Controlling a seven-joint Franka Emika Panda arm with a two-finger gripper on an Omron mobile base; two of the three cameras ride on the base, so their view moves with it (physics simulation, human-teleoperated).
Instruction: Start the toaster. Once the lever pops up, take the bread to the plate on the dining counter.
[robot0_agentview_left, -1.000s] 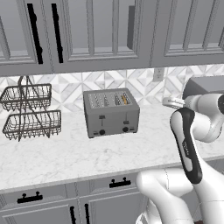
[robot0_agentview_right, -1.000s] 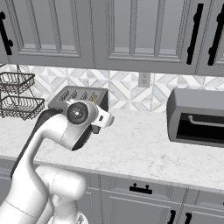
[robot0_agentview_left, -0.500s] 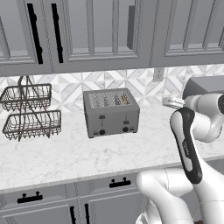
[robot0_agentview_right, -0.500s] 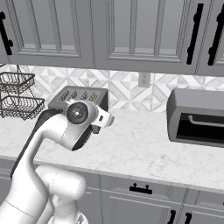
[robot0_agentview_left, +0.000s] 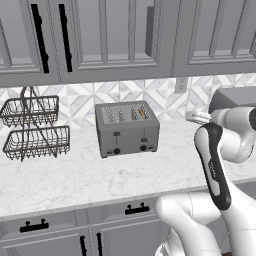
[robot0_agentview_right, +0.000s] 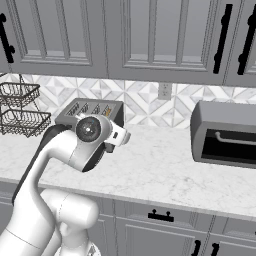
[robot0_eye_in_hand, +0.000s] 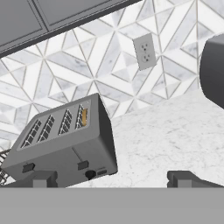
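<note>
The brushed-grey toaster (robot0_agentview_left: 126, 131) stands on the marble counter against the tiled wall, its left black lever (robot0_agentview_left: 116, 134) up near the top of the front and its right one pushed down. The bread (robot0_agentview_left: 142, 114) sits in the rightmost slot and shows as an orange-tan edge (robot0_eye_in_hand: 84, 117). My gripper (robot0_eye_in_hand: 111, 178) is open, with its fingertips (robot0_eye_in_hand: 40, 178) far apart and nothing between them. It hovers to the right of the toaster (robot0_eye_in_hand: 65, 144) and in front of it, well apart, pointing at it. The plate and the dining counter are out of view.
A dark-grey box oven (robot0_agentview_right: 225, 134) stands on the counter to the right. A two-tier wire basket (robot0_agentview_left: 32, 127) stands at the left. A wall outlet (robot0_eye_in_hand: 144, 51) sits on the backsplash, and grey cabinets (robot0_agentview_left: 115, 35) hang overhead. Bare marble (robot0_agentview_right: 160, 167) lies between toaster and oven.
</note>
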